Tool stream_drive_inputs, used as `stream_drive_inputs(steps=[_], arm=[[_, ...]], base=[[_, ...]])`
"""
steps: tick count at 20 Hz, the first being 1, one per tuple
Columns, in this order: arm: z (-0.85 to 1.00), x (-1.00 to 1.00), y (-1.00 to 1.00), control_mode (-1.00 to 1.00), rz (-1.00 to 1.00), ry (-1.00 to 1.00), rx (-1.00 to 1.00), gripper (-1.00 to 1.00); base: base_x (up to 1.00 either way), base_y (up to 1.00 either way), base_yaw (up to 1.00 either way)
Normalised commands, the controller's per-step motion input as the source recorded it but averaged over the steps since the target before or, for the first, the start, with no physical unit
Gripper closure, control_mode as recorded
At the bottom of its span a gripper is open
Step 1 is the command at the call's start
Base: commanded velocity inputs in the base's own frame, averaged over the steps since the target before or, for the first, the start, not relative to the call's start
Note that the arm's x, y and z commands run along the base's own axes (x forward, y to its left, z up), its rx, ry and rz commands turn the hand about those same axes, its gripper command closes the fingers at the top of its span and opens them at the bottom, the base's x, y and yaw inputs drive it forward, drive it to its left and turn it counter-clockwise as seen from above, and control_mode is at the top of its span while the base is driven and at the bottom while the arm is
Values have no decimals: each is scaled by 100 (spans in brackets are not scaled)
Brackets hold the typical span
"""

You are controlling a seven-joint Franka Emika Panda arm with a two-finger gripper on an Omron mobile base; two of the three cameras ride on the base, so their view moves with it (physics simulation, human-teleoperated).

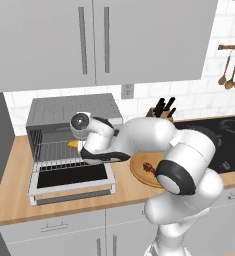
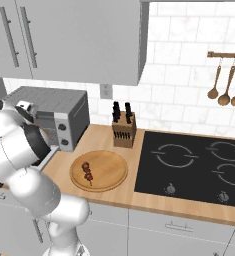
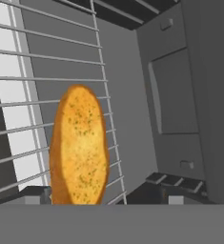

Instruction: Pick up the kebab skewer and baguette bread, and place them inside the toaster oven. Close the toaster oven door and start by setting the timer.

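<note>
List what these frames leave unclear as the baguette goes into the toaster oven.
- Gripper jaws: in the left base view the white hand covers them inside the toaster oven.
- Baguette bread: its lower end is cut off at the hand view's bottom, so fingertip contact is unclear.
- Toaster oven door: the arm hides it in the right base view.
- Kebab skewer: the forearm partly covers it in the left base view.

My arm bends hard at the elbow and reaches out low and roughly level to my left, with the wrist and hand turned towards the front. In the hand view my gripper has its two dark fingertips set well apart at the bottom edge, one to each side. The jaws stand wide and I cannot see them pressing on anything.
</note>
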Motion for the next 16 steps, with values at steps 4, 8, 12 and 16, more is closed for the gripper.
stream_drive_inputs(steps=[4, 8, 12, 16], arm=[[41, -49, -9, -100, 0, 3, 0, -100], [21, -83, -38, -100, -7, 10, 0, -100], [27, -64, -93, -100, -18, 18, 9, -100], [10, -34, -100, -100, -20, 19, 10, -100]], base=[[0, 0, 0], [0, 0, 0], [0, 0, 0], [0, 0, 0]])
